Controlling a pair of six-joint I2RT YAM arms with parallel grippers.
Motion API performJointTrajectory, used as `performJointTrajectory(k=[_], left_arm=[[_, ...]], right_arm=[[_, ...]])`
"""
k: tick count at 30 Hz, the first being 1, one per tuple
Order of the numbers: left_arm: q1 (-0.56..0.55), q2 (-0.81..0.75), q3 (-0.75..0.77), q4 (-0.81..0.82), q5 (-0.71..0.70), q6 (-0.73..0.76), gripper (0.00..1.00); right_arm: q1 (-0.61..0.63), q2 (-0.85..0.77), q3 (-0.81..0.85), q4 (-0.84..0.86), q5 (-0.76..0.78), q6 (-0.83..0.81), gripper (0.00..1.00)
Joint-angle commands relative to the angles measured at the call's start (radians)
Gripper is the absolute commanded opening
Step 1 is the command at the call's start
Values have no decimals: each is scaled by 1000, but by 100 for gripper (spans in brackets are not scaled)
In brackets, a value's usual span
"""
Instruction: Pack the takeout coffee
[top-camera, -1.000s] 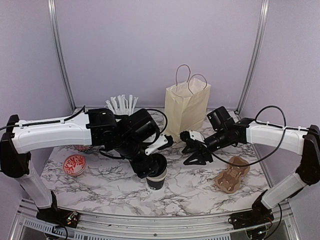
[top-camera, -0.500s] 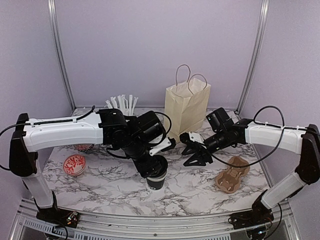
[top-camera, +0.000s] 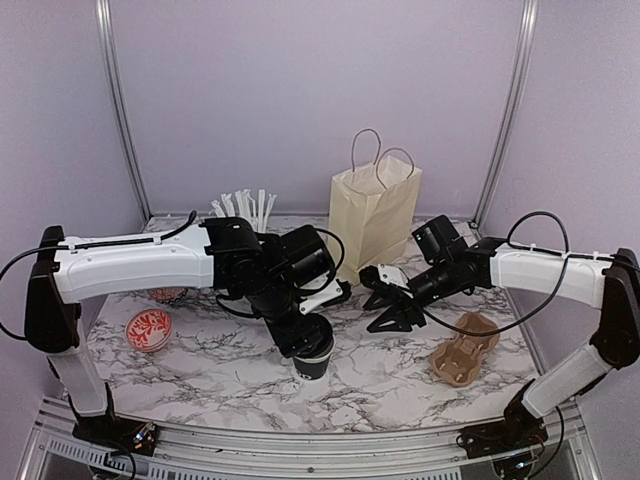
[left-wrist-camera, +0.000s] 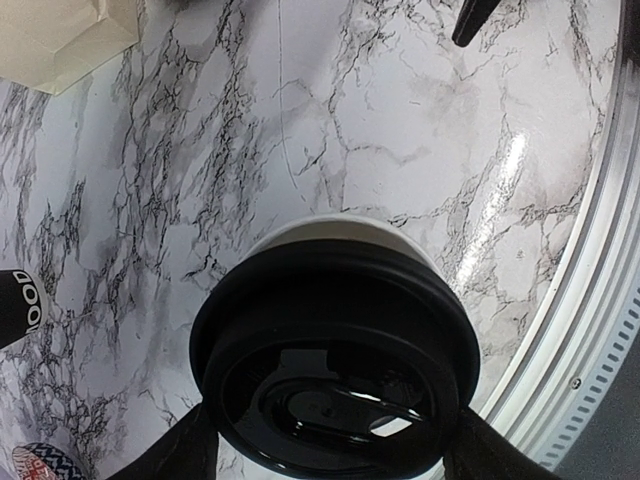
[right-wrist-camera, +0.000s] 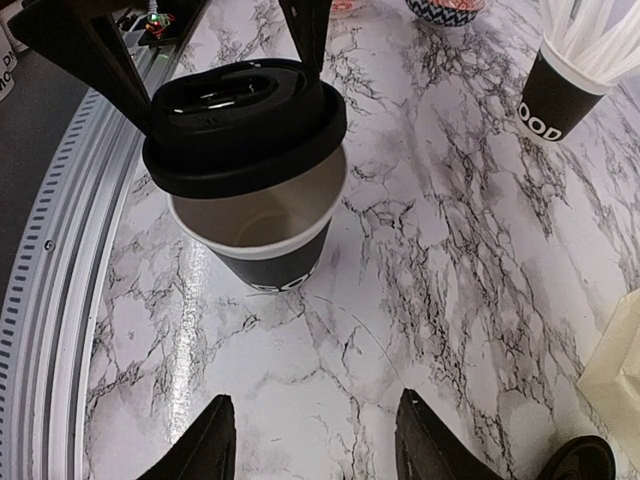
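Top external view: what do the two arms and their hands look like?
Both arms match: the left arm and right arm have long white links with chunky black joints. A thin black cable runs along each, partly looping free. The left hand and right hand are black, with two tapered fingers.

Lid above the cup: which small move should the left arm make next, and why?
Probably shift the lid sideways to centre it over the cup. The left end effector grips the lid by its edge; in the right wrist view it hangs off-centre above the rim, leaving part of the open mouth uncovered.
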Motion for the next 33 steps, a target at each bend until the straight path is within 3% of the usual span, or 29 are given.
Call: performJointTrajectory(k=[1, 19, 27, 33], left_arm=[[7, 21, 34, -42, -3, 15, 77], [9, 74, 60, -43, 28, 11, 78], [8, 62, 80, -42, 7, 11, 96], [7, -29, 73, -42, -39, -17, 97]], right_arm=[[-6, 8, -9, -4, -3, -9, 52], [-5, 13, -10, -13, 0, -19, 52], [-5, 10, -7, -15, -21, -9, 52], [-6, 1, 31, -36, -51, 62, 52]])
